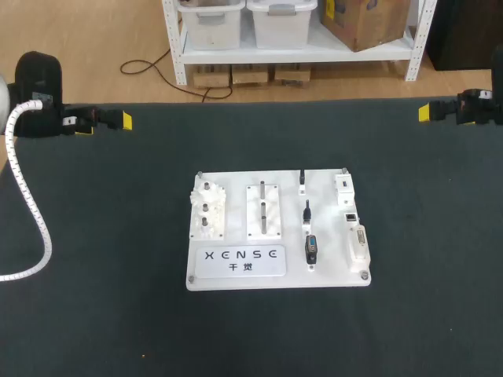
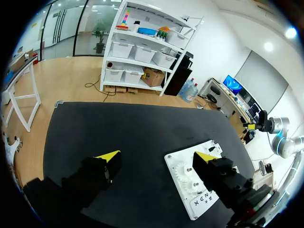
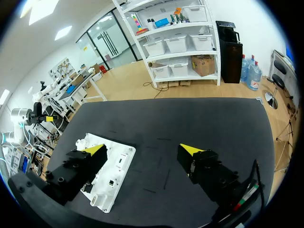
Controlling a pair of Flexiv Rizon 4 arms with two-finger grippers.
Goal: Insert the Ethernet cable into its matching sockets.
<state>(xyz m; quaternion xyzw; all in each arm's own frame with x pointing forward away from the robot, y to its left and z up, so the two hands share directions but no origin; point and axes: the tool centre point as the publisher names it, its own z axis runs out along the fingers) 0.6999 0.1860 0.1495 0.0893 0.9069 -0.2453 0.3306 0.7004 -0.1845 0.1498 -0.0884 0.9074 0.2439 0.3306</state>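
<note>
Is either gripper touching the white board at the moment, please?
No, the left gripper and the right gripper both sit at the far corners of the table, well apart from the white board in its middle.

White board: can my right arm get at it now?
Probably yes. The right arm sits at the far corner of the mat, fingers open, with nothing between it and the board.

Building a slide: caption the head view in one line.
White connector board centred on the dark table; left hand and right hand parked at its far corners.
</note>
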